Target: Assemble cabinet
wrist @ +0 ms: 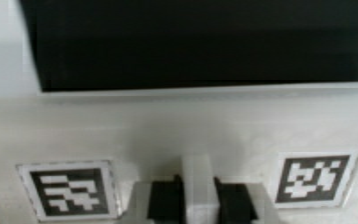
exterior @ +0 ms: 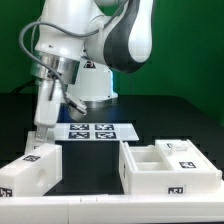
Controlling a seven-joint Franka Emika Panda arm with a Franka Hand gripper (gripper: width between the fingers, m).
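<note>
My gripper (exterior: 38, 138) is down at a white cabinet part (exterior: 28, 172) at the exterior view's left, well back from the table's front edge. In the wrist view the white part (wrist: 176, 130) fills the lower part of the frame and carries two square tags (wrist: 69, 190) (wrist: 314, 176). My gripper (wrist: 195, 203) has its two dark fingers (wrist: 163, 203) closed on a thin upright white rib of this part. A bigger white cabinet box (exterior: 168, 168) with open compartments and tags stands at the exterior view's right, apart from the gripper.
The marker board (exterior: 95, 131) lies flat on the black table behind the two parts. The white robot pedestal (exterior: 92, 85) stands at the back. A green backdrop closes the scene.
</note>
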